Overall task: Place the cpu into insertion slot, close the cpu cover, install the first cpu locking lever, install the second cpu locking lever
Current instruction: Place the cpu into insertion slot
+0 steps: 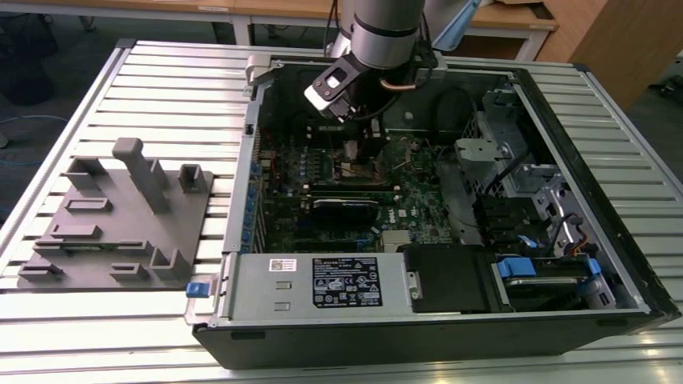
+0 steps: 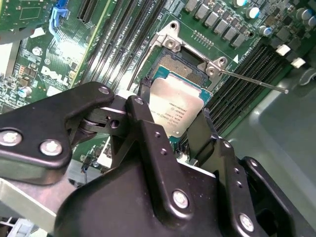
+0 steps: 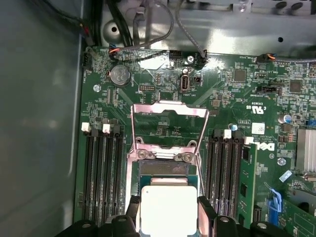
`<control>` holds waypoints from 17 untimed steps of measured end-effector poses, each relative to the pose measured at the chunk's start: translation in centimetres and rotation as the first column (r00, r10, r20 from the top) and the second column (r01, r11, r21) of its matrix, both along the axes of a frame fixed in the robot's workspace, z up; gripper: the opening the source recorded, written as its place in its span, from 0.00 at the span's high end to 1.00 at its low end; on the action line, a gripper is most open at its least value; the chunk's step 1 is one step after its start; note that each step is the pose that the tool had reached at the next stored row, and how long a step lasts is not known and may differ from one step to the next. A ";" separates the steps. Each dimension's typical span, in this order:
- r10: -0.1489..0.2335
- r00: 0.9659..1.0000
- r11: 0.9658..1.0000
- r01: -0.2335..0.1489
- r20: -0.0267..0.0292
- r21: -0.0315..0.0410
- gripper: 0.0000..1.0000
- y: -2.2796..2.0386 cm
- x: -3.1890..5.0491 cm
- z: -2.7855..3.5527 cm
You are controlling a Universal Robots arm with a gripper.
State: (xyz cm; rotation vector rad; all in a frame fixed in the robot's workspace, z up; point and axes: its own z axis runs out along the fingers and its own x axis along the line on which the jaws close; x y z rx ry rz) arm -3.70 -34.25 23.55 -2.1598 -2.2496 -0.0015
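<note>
Black two-finger gripper [image 2: 174, 129]: closed down narrow on the small flat square cpu [image 2: 177, 104] with the dull silver-grey metal top. One black finger against each of two opposite edges, seen in both wrist views. Printed face up, chip about level.

Small square dark insertion slot [image 3: 163, 170] with silver metal rim, on the green motherboard [image 3: 232, 98]: directly under the cpu and partly hidden by it. Strip of bare contact field exposed on the hinge side only, so slot centre judged to lie slightly beyond the chip, toward the hinge. Chip edges parallel to the slot rim in the first wrist view; no twist apparent. Height gap between chip and slot: cannot tell, possibly not yet seated.

Thin square silver cpu cover [image 3: 168, 110] with cut-out centre: swung up open on its hinge, on the far side of the slot from the fingers, clear of the chip.

Thin steel wire locking lever [image 2: 253, 82]: released, angled out over the long black memory slots [image 2: 237, 106].

In the exterior view, arm reaching down inside the open black computer case [image 1: 427, 344].
</note>
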 end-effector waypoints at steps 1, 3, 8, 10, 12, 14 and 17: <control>0.000 1.000 1.000 0.000 0.000 0.000 0.46 0.00 0.00 -0.14; 0.000 1.000 1.000 0.000 0.000 0.000 0.46 0.00 0.00 -0.50; -0.002 1.000 1.000 0.002 0.000 -0.001 0.46 0.00 0.00 -0.89; -0.002 1.000 1.000 0.002 0.000 0.000 0.46 0.07 0.00 -0.97; -0.002 1.000 1.000 0.002 0.000 0.000 0.46 0.08 0.00 -1.03; -0.002 1.000 1.000 0.002 0.000 0.000 0.46 0.08 0.00 -1.03; -0.002 1.000 1.000 0.002 0.000 0.000 0.46 0.08 0.00 -1.57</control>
